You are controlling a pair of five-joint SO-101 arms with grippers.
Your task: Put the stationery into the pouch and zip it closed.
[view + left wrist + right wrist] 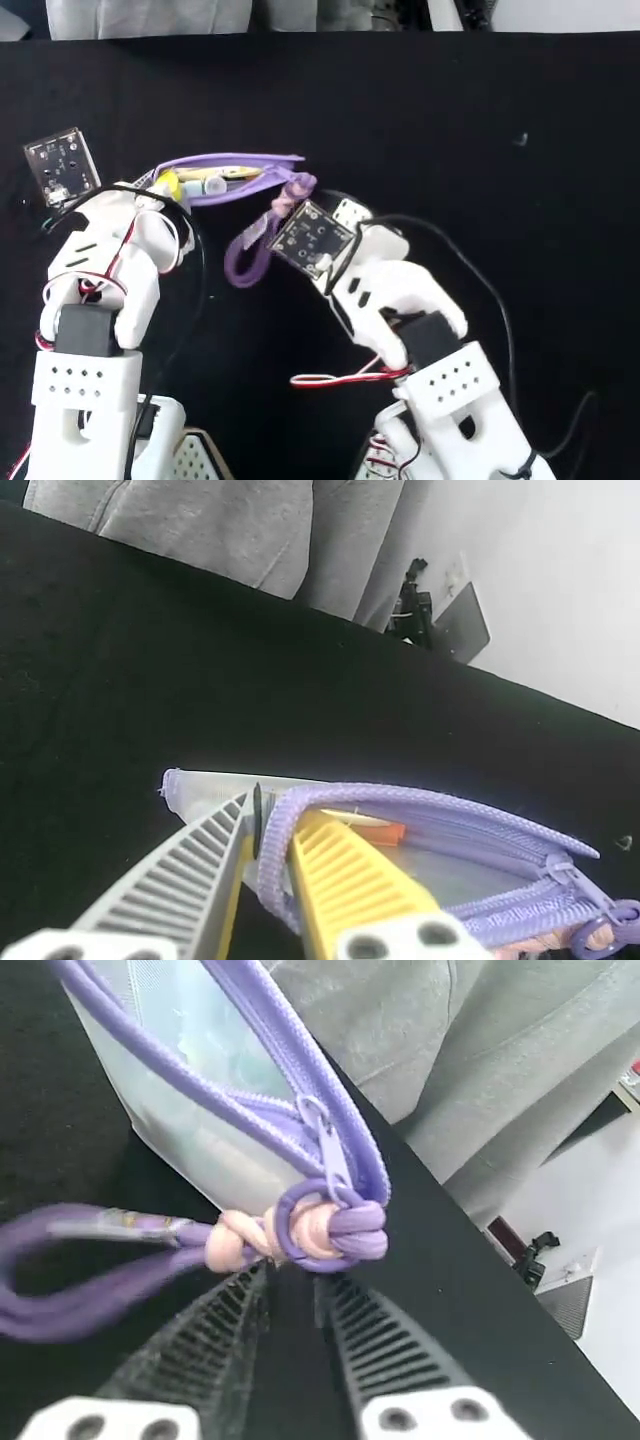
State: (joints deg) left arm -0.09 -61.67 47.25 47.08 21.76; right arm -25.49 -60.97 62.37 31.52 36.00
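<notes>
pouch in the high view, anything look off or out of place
Nothing spilled or damaged. The pouch gapes open with stationery inside, its zipper pull parked at the end by the knotted cord. The left tool clamps the rim at the other end; the right tool sits open just short of that cord.

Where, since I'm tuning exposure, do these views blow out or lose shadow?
Left wrist view: the white wall is washed out. High view: the black tablecloth swallows shadows, though the pouch stands out. Right wrist view: the pale wall glares beyond the zip pull.
</notes>
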